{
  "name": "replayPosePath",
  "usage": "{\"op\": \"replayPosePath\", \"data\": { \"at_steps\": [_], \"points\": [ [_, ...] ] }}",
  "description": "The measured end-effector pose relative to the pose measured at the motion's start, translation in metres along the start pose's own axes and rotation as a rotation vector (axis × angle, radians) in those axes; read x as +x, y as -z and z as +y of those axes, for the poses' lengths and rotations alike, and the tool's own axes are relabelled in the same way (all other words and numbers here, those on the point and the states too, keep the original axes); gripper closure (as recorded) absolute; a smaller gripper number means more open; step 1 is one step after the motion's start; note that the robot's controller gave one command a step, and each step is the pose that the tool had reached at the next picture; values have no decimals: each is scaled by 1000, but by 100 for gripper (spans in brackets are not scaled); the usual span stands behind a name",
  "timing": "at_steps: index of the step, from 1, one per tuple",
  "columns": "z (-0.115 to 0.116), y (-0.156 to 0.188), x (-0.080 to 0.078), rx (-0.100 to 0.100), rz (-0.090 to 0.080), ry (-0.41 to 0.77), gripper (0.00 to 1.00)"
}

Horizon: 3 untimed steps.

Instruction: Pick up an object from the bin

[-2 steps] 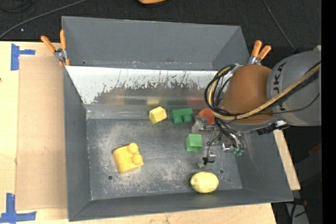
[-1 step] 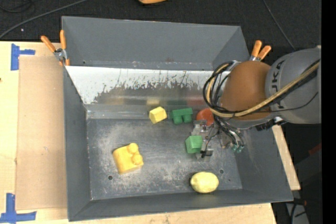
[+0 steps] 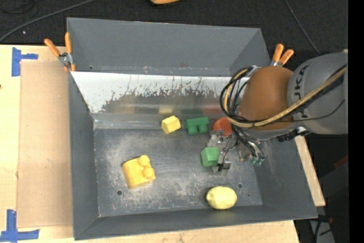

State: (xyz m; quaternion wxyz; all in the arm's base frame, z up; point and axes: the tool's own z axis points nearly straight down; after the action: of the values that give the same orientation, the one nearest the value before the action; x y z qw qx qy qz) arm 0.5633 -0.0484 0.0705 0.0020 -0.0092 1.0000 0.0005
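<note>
My gripper (image 3: 224, 157) is low in the right half of the bin, under the arm's orange cover. A small green block (image 3: 209, 156) lies right against its left side; whether it is gripped I cannot tell. A reddish-orange thing (image 3: 221, 123) lies just behind the gripper, partly hidden by the cover. A yellow rounded lump (image 3: 221, 198) lies in front of the gripper, near the bin's front wall.
A larger green block (image 3: 197, 125) and a small yellow cube (image 3: 170, 124) lie near the back wall. A yellow studded brick (image 3: 139, 172) sits at the front left. The arm and its cables cover the bin's right side.
</note>
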Motion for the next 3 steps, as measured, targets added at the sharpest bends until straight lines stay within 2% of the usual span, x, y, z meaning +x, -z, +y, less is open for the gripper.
{"op": "replayPosePath", "data": {
  "at_steps": [1,2,3],
  "points": [
    [0,16,2,-1,4,-1,100],
    [1,40,0,-1,1,-1,100],
    [1,75,1,-1,3,-2,100]
  ]
}}
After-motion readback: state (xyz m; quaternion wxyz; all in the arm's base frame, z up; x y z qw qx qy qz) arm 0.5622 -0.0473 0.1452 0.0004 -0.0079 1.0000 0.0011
